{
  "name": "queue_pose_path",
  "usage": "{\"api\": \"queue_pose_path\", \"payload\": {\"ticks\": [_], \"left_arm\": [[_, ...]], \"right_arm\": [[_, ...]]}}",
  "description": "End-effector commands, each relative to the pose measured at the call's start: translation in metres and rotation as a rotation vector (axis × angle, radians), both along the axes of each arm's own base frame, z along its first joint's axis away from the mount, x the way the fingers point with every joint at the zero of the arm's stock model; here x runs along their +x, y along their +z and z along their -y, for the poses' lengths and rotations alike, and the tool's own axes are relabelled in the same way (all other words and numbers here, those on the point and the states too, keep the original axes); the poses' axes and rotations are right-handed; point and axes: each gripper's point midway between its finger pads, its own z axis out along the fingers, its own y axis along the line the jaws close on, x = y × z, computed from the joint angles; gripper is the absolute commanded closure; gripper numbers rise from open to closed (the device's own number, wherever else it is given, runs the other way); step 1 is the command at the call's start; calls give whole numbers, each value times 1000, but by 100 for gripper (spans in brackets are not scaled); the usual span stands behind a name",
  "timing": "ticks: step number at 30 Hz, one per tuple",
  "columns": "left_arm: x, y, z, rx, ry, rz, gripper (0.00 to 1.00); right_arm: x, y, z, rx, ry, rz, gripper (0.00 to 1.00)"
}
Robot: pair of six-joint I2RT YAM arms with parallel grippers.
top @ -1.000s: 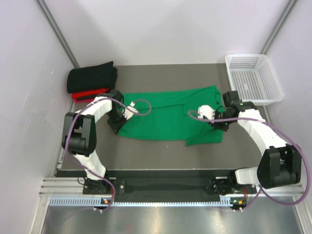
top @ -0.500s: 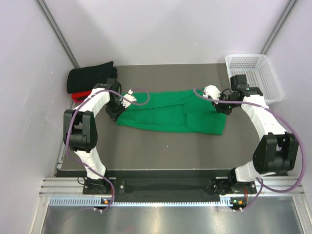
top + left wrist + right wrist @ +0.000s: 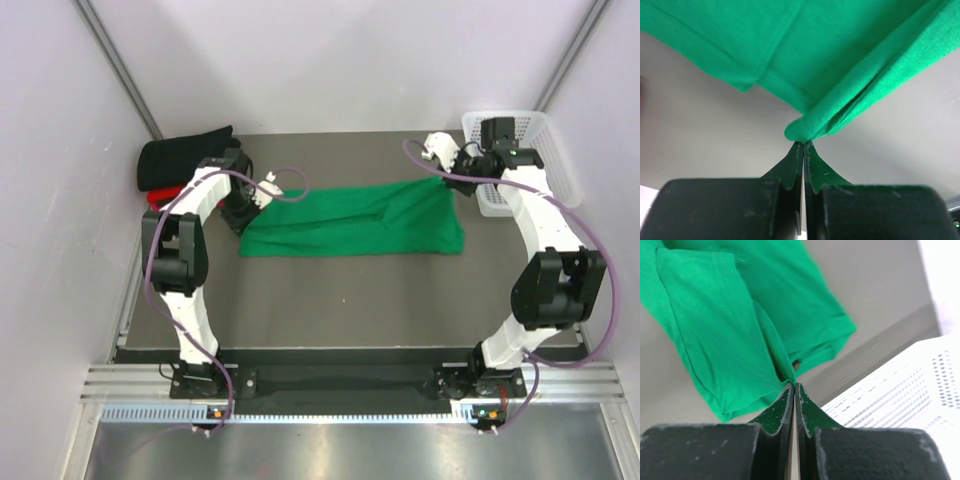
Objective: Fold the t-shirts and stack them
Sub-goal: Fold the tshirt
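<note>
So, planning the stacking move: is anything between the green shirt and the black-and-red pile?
No loose thing. Only the left gripper, shut on the green t-shirt, sits between it and the black t-shirt lying on the red t-shirt.

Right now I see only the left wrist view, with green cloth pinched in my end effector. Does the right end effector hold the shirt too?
Observer: Yes. The right end effector is shut on the green t-shirt, at the end beside the white basket.
Operator: And where are the other shirts?
Observer: The black t-shirt lies folded on the red t-shirt, at the far left, just beyond the left end effector.
</note>
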Motion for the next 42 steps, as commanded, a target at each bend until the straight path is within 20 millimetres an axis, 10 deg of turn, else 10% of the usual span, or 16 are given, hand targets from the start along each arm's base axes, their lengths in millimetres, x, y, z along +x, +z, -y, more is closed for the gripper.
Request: {"api": "queue_pose_path", "payload": {"ticks": [1,38,42], "left_arm": [[11,10,-3,3,0,3,100],[71,-1,-1,9,130,85,90],[75,44,-4,-61,281,196,60]], "right_arm": [[31,21,-4,40,-2,83,100],[130,-28,-13,58,-130,109,100],[140,-9,-9,82,-238,160,50]]}}
